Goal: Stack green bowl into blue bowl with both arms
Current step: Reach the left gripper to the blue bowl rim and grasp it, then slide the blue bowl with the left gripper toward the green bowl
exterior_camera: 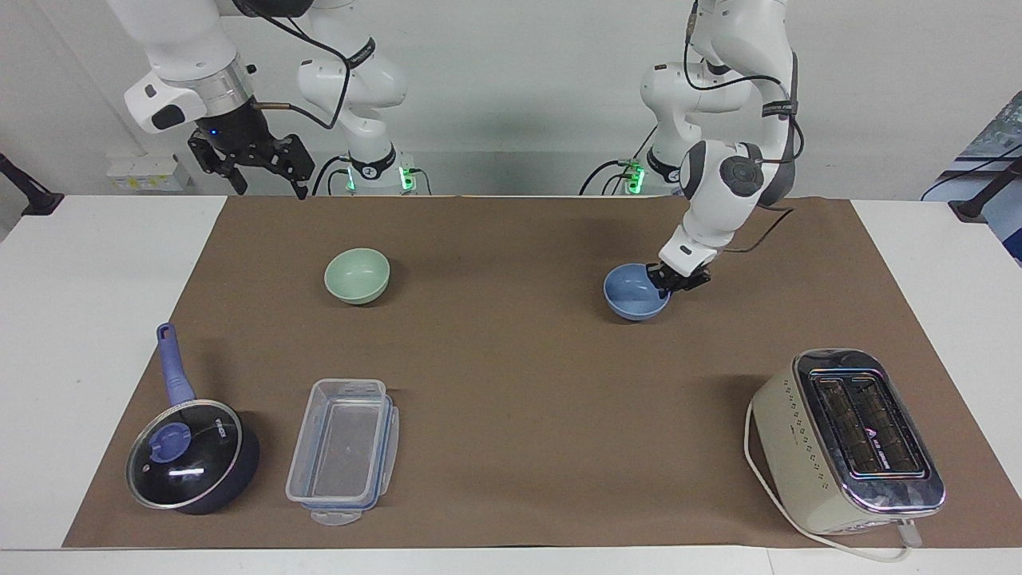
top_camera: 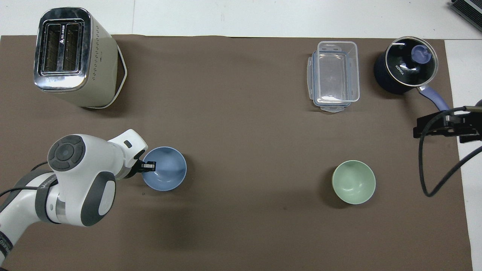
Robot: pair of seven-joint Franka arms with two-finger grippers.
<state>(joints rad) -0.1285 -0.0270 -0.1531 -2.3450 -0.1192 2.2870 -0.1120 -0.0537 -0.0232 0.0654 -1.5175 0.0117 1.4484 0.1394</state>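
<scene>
brown mat covered the table (exterior_camera: 511,479), white wall past the robots. we had the left gripper (exterior_camera: 677,281) clamped on the blue bowl (exterior_camera: 631,297) rim, at the left arm's end of the table. green bowl (exterior_camera: 357,275) sat well apart toward the right arm's end. right gripper (exterior_camera: 254,164) waited high w/ fingers spread, over the mat edge. risks as we judged: thin rim pinch could let the bowl tip or slip on lift.
</scene>
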